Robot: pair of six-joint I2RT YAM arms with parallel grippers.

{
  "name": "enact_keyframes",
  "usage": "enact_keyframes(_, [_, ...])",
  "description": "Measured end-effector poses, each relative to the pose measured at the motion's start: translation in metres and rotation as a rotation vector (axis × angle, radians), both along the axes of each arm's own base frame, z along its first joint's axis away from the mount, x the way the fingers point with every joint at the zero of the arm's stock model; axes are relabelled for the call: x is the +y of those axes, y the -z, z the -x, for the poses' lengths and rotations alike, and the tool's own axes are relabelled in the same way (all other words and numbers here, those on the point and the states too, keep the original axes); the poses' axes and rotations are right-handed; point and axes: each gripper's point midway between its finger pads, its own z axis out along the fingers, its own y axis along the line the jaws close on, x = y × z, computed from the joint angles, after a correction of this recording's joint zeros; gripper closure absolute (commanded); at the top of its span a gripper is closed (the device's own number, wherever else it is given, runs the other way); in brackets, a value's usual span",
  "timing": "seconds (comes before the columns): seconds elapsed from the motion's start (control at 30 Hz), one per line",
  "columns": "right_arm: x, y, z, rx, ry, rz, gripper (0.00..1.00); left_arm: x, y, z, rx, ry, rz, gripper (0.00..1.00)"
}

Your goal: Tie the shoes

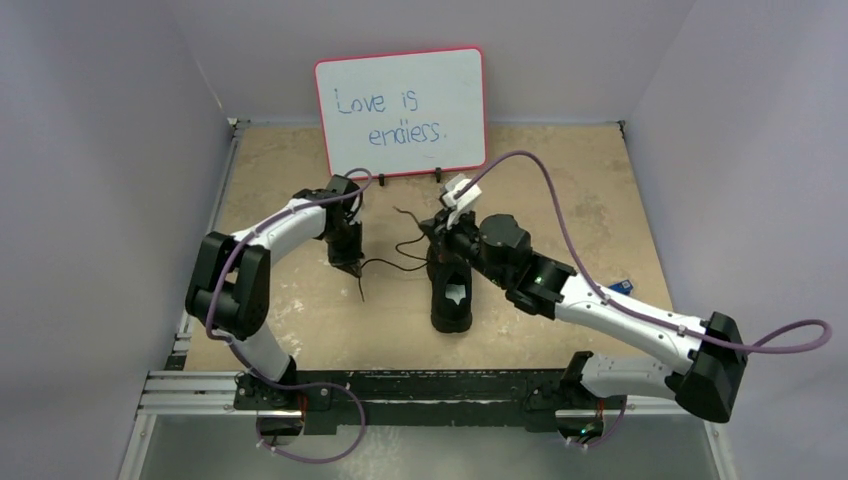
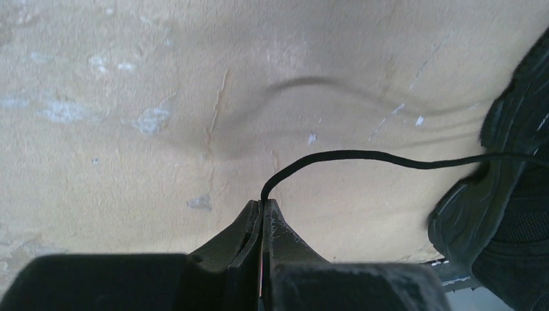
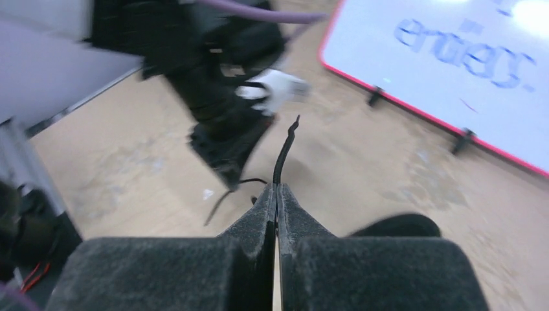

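Top external view: the black shoe (image 1: pixel 450 295) stands upright on the table (image 1: pixel 300 335), about midway between the two arms. Its pale inner sole shows through the opening, and one end points toward the near edge. At the far side of the table a red-rimmed whiteboard (image 1: pixel 400 110) is propped up, with "Love is endless." written on it.

In the left wrist view, the left claw (image 2: pixel 262 202) is pinched fully together on a thin black lace (image 2: pixel 362 154). The lace rises from the tips, bends, and runs rightward to the shoe at the picture's right edge. It hangs just above the table and throws a curved shadow there. From above, this claw sits to the left of the shoe, a little apart from it, tips pointing down.

In the right wrist view, the right claw (image 3: pixel 277 189) is also squeezed tight, with no gap, on a second lace (image 3: pixel 285 146), whose short end sticks up past the tips. That picture is blurred; the dark rounded shape just right of the fingers is probably the shoe. From above, the right claw hovers over the shoe's far end.
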Motion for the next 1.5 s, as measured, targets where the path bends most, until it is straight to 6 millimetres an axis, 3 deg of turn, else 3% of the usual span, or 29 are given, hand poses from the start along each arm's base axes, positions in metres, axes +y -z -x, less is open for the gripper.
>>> enact_keyframes(0.17, [-0.051,0.008,-0.03,0.052,0.253,0.023,1.0,0.002,-0.014,0.008,-0.015,-0.032,0.011,1.0])
enact_keyframes(0.33, [-0.085,0.007,-0.034,0.052,0.398,0.032,1.0,0.003,-0.04,0.013,-0.065,-0.063,0.034,1.0])
enact_keyframes(0.5, [-0.112,-0.005,-0.026,0.023,0.462,0.017,1.0,0.016,-0.045,0.021,-0.053,-0.105,-0.028,0.4])
enact_keyframes(0.63, [-0.128,-0.011,-0.019,0.014,0.483,0.022,1.0,0.013,-0.06,0.009,-0.096,-0.119,-0.02,0.28])
enact_keyframes(0.87, [-0.149,-0.013,-0.007,0.015,0.505,0.036,1.0,-0.046,-0.107,-0.042,-0.37,-0.057,0.267,0.24])
enact_keyframes(0.93, [-0.152,-0.009,-0.006,0.023,0.509,0.058,1.0,-0.07,-0.107,-0.048,-0.389,0.017,0.307,0.25])
enact_keyframes(1.03, [-0.156,-0.001,-0.003,0.036,0.511,0.096,1.0,-0.104,-0.091,-0.055,-0.398,0.141,0.345,0.25])
enact_keyframes(1.13, [-0.161,0.004,0.0,0.046,0.511,0.128,1.0,-0.119,-0.067,-0.051,-0.377,0.23,0.349,0.21])
enact_keyframes(1.3, [-0.17,-0.005,0.003,0.034,0.527,0.137,1.0,-0.118,-0.046,-0.034,-0.446,0.322,0.365,0.25])
enact_keyframes(1.37, [-0.172,-0.009,0.003,0.028,0.532,0.129,1.0,-0.118,-0.044,-0.017,-0.492,0.377,0.384,0.34])
enact_keyframes(1.43, [-0.171,-0.012,0.003,0.026,0.532,0.127,1.0,-0.124,-0.048,-0.005,-0.556,0.448,0.414,0.52])
enact_keyframes(1.5, [-0.17,-0.013,0.002,0.025,0.531,0.129,1.0,-0.135,-0.056,0.003,-0.633,0.525,0.46,0.58])
